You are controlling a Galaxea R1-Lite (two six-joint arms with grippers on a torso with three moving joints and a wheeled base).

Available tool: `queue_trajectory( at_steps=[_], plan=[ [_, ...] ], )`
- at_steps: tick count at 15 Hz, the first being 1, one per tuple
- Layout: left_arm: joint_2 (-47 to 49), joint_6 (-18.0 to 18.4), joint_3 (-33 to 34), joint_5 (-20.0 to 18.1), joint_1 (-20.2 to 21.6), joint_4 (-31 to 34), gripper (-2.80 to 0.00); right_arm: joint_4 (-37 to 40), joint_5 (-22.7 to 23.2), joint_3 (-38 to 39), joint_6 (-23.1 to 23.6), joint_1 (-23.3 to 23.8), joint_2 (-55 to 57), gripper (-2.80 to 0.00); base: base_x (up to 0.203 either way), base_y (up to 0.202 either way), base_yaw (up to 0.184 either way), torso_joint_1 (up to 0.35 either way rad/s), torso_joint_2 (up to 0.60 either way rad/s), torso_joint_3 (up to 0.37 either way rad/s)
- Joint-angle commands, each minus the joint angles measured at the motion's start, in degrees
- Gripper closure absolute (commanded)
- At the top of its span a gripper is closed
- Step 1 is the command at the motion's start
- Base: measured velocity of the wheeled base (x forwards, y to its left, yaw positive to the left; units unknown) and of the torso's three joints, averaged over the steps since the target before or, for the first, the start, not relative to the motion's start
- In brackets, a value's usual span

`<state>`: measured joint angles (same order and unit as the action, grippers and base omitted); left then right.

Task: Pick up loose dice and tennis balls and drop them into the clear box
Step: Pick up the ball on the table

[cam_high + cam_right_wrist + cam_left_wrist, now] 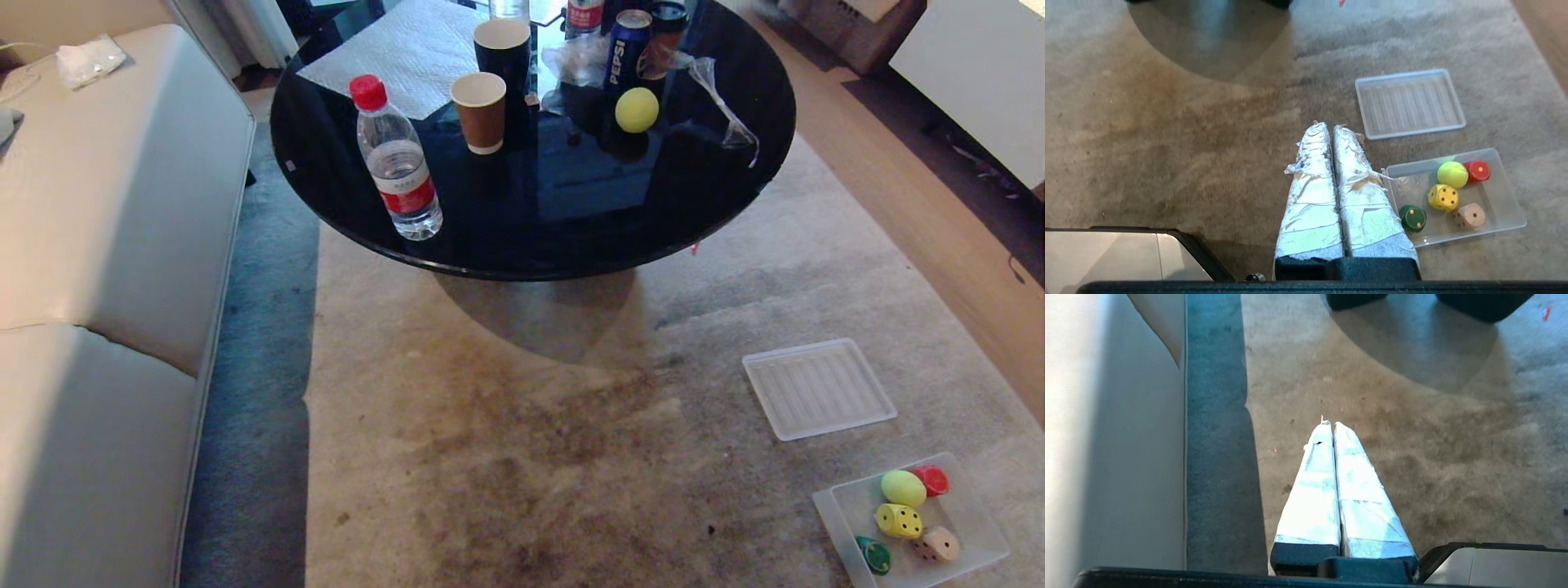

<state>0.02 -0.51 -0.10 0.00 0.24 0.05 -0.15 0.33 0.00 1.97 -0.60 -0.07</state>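
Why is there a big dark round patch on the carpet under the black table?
Head view: the round table blocks the light, casting that shadow on the carpet, and its glossy top mirrors the cups. Right wrist view: the same shadow shows, and the foil-wrapped fingers glint. Left wrist view: the sofa looks washed out.

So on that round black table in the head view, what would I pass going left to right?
Water bottle → brown paper cup → Pepsi can → tennis ball → clear plastic wrap.

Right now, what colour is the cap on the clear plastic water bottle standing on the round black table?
Red cap; head view shows it best.
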Motion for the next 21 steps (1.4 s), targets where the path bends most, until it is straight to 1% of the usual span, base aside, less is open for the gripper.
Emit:
queue_trajectory(
  at_steps=[1, 21],
  plan=[
    [0.0, 0.0, 0.0, 0.0, 0.0, 0.0, 0.0, 0.0, 0.0, 0.1, 0.0, 0.0, 0.1, 0.0, 0.0, 0.0, 0.0, 0.001, 0.0, 0.206],
    [0.0, 0.0, 0.0, 0.0, 0.0, 0.0, 0.0, 0.0, 0.0, 0.1, 0.0, 0.0, 0.1, 0.0, 0.0, 0.0, 0.0, 0.002, 0.0, 0.202]
  ],
)
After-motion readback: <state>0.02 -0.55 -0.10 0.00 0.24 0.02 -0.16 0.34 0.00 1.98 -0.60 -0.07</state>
